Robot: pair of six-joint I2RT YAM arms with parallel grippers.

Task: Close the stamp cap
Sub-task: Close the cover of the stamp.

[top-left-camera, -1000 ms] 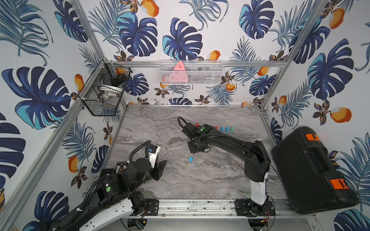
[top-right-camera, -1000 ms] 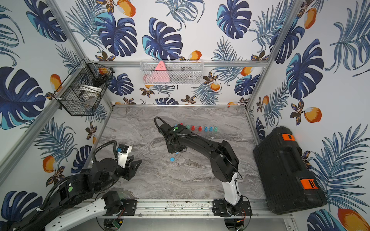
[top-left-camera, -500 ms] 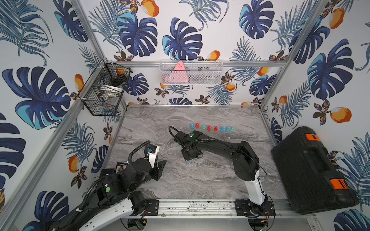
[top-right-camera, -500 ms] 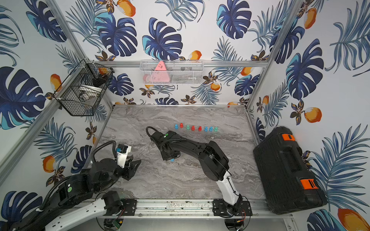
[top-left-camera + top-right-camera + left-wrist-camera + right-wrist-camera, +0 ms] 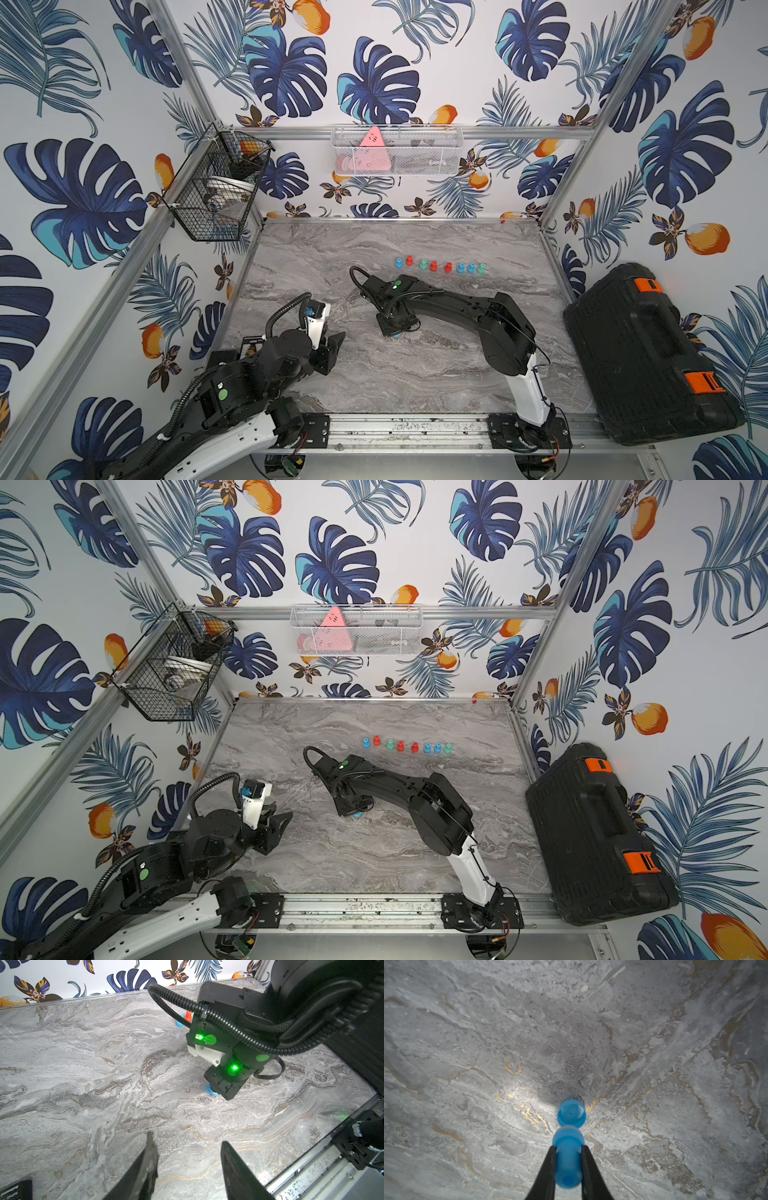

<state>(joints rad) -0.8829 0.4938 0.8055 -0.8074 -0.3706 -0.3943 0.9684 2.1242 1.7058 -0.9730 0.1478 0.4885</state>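
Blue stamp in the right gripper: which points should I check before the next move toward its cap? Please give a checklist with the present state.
1. Grip: right gripper shut on the blue stamp: ok.
2. Blue cap lies free on the table, with nothing covering it: ok.
3. Cap's open side faces up: cannot tell.
4. Stamp centred over the cap: cannot tell; the right wrist view only shows them close together.
5. Left gripper open, empty, apart from the cap: ok.
6. Row of other stamps well apart from the cap: ok.
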